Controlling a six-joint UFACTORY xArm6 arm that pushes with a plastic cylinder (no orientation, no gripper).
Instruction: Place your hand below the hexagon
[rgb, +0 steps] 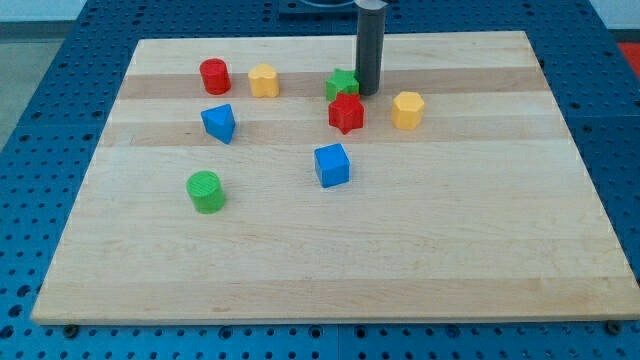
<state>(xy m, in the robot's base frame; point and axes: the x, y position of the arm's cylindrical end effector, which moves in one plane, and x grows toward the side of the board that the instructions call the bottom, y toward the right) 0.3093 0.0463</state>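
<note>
A yellow hexagon block (407, 109) lies at the upper right of the wooden board (330, 260). My tip (367, 93) comes down from the view's top and stands left of and slightly above the hexagon, apart from it. The tip is right next to a green star block (341, 84) and just above a red star block (346, 113). The hexagon stands free, with the red star to its left.
A red cylinder (214, 76) and a yellow block (263, 80) lie at the upper left. A blue triangular block (218, 123), a green cylinder (206, 191) and a blue cube (332, 165) lie lower down. The board rests on a blue perforated table.
</note>
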